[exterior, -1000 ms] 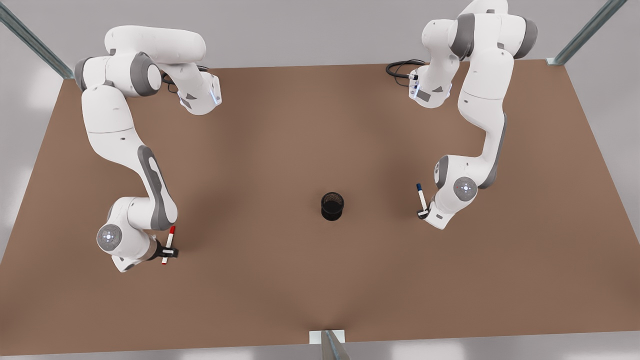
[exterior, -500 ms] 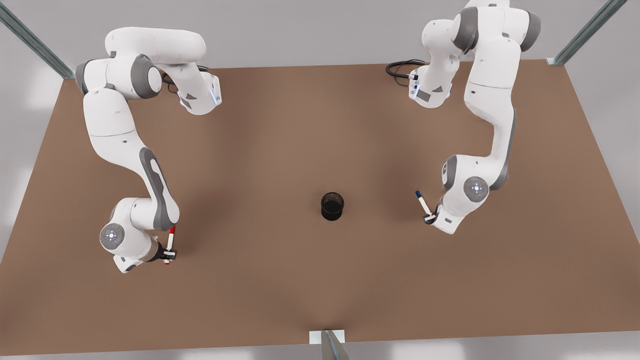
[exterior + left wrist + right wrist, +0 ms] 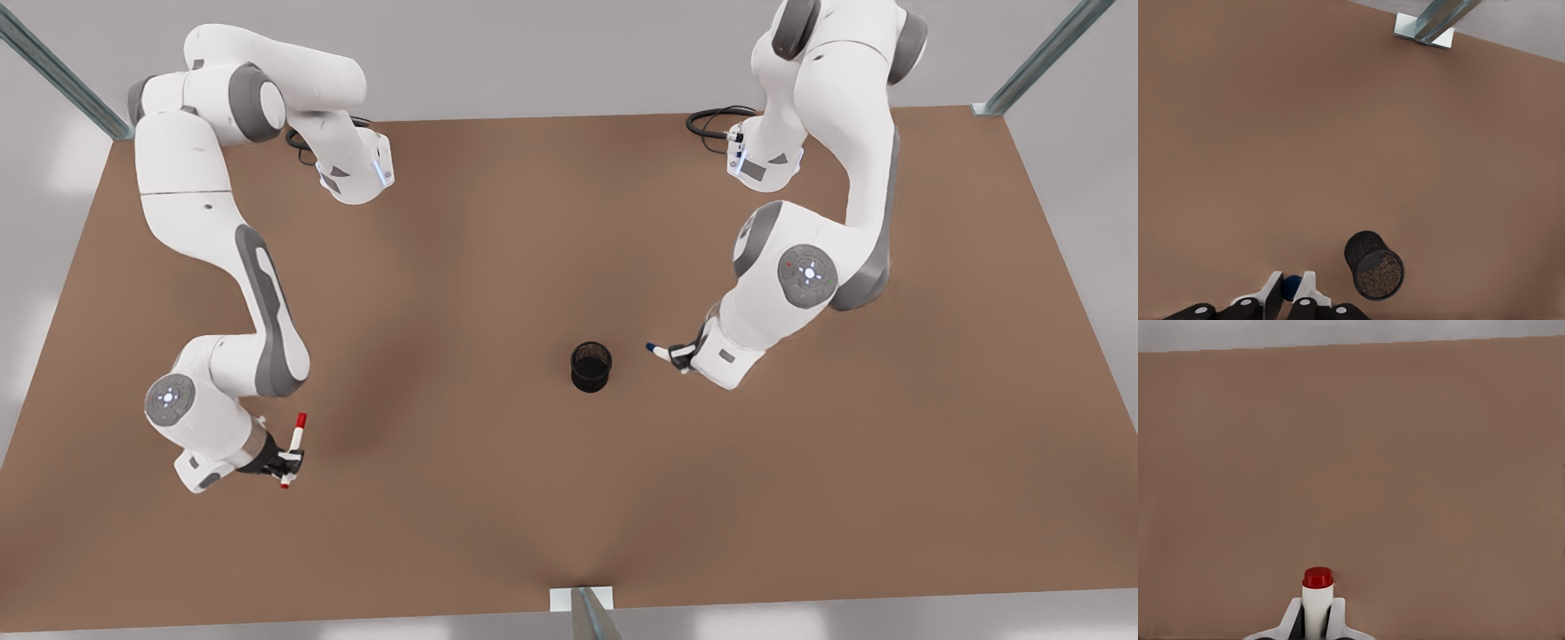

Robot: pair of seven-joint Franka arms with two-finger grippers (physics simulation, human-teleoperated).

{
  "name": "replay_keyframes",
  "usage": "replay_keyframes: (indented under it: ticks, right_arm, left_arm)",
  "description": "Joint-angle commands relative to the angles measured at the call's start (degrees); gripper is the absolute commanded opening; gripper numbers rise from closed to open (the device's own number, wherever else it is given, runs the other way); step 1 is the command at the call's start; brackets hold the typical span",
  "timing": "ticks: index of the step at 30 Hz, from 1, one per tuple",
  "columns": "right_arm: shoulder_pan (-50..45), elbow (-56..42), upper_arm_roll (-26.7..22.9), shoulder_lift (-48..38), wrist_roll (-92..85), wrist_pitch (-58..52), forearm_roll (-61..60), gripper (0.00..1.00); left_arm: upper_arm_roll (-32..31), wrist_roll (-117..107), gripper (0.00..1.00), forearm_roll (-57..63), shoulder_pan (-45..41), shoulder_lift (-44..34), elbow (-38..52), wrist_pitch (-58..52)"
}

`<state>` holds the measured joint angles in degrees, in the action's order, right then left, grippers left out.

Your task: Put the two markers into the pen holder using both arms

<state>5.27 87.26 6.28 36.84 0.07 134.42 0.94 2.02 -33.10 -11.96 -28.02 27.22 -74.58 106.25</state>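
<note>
Landmark: the pen holder (image 3: pixel 591 366), a black mesh cup standing upright near the middle of the brown table (image 3: pixel 498 524)

Left gripper (image 3: pixel 679 356) is just beside the pen holder, on the front view's right of it, not touching. Its fingers are closed around the blue marker (image 3: pixel 659 352), whose dark cap points toward the cup. In the left wrist view the blue cap (image 3: pixel 1292 287) sits between the 2 white fingertips (image 3: pixel 1273 291), with the holder's open mouth (image 3: pixel 1376 268) close by and off to one side. Marker is not yet over the rim

Right gripper (image 3: pixel 286 460) is well apart from the pen holder, far to the front view's left and nearer the table's near edge. It is clamped on the red marker (image 3: pixel 293 449), which looks lifted off the table, though height is hard to judge from above. The right wrist view shows the red cap (image 3: pixel 1317 577) standing up out of the pinching fingers (image 3: pixel 1291 617)

Step in hand, by my reading: both markers grasped, transport under way, neither of the 2 in the cup

Next move calls for: left arm to bring the blue marker directly above the mouth, turn it near vertical, lower and release. Right arm should hold off until the cup is clear to avoid a clash
</note>
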Motion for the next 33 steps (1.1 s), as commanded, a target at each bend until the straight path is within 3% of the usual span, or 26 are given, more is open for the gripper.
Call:
replay_keyframes:
  ticks: [1, 4, 11, 20, 21, 24, 27, 30, 33]
  right_arm:
    - [-0.1, -0.8, 1.2, -1.2, 0.6, -3.6, 0.9, 0.21]
    - [-1.2, -3.6, 4.1, -1.7, 1.3, -3.6, 2.8, 0.21]
    - [-10.2, -7.8, 3.9, -1.4, 8.8, -3.3, 4.0, 0.21]
    - [-12.9, -12.3, 10.0, 0.2, 15.1, -2.5, 3.8, 0.21]
    - [-12.9, -12.8, 10.2, 0.2, 15.2, -2.5, 3.7, 0.21]
    - [-14.1, -14.2, 11.4, 0.2, 18.0, -2.5, 3.8, 0.21]
    - [-15.9, -14.5, 12.6, 0.2, 23.2, -2.7, 3.8, 0.21]
    - [-19.1, -15.1, 12.6, 0.1, 28.2, -2.5, 4.0, 0.21]
    - [-24.8, -15.8, 12.0, 0.2, 32.5, 4.0, 4.2, 0.21]
  left_arm:
    - [0.1, -29.8, 0.21, -1.4, -2.8, 0.9, 0.2, 8.8]
    - [0.1, -29.8, 0.21, 1.7, -6.0, 3.4, -0.2, 9.0]
    - [0.2, -30.3, 0.21, 4.8, -8.4, 8.9, -0.5, 15.5]
    - [0.2, -28.4, 0.21, 6.9, -9.2, 8.9, -5.1, 15.3]
    - [0.2, -28.3, 1.00, 8.4, -9.9, 8.9, -5.1, 15.3]
    - [0.2, -22.6, 1.00, 8.6, -9.2, 7.3, -5.5, 9.6]
    - [0.2, 3.8, 1.00, 8.1, 3.1, 2.9, -4.9, -7.2]
    - [0.4, 19.6, 1.00, 8.8, 12.7, -0.6, -4.7, -13.7]
    - [2.5, 29.5, 1.00, 11.3, 17.6, -9.8, -4.4, -20.0]
